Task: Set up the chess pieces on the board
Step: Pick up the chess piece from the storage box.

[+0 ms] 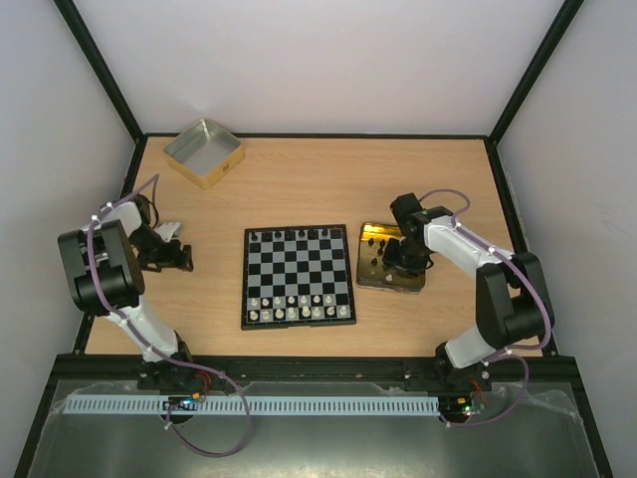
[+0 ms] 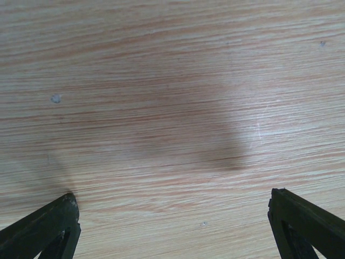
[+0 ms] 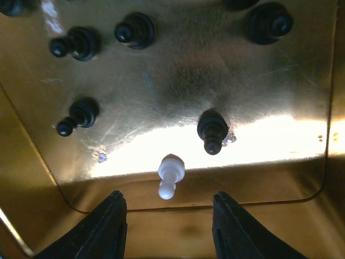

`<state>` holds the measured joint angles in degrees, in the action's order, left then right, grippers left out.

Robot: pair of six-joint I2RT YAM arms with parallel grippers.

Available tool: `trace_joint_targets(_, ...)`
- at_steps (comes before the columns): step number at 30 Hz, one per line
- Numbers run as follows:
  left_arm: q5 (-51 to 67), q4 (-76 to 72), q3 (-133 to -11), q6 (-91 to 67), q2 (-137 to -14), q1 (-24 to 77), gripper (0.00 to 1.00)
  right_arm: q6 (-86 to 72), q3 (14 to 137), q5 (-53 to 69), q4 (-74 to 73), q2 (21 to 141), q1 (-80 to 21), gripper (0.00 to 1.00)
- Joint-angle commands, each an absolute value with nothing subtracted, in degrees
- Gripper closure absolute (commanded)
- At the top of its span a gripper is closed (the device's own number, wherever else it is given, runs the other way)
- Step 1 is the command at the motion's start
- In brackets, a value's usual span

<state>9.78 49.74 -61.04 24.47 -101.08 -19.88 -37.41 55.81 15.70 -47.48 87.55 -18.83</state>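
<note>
Over gold tin (image 3: 269, 81), right hand (image 3: 168, 208) parted, empty, white pawn (image 3: 171, 174) just ahead, left hand (image 2: 172, 197) spread wide, empty, above table (image 2: 161, 81)

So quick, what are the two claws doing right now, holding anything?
Left claw: open, empty, above the table.
Right claw: open, holding nothing; a white pawn lies just ahead of it in the tin.

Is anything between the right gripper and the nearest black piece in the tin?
Yes: a white piece sits right ahead of the open right gripper, nearer than the black piece just beyond it in the gold tin.
</note>
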Motion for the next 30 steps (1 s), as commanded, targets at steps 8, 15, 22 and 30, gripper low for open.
trace_joint_targets(8, 12.89, 47.29, -61.38, 23.56, -104.44, -18.86, 0.05, -34.79, 55.56, 16.36, -44.93, 92.06, -18.81, 0.62)
trace_joint_targets(15, 12.62, 47.2, -61.17, 23.56, -103.44, -18.9, 0.05, -33.94, 55.98, 15.79, -43.9, 94.93, -18.81, 0.75)
trace_joint_targets(22, 12.22, 47.0, -60.6, 23.74, -103.11, -18.89, 0.05, -33.68, 54.79, 15.93, -44.59, 93.96, -18.81, 0.84)
trace_joint_targets(30, 13.36, 46.15, -59.43, 23.16, -103.19, -18.86, 0.05, -33.9, 55.67, 14.87, -47.06, 91.86, -18.85, 0.85)
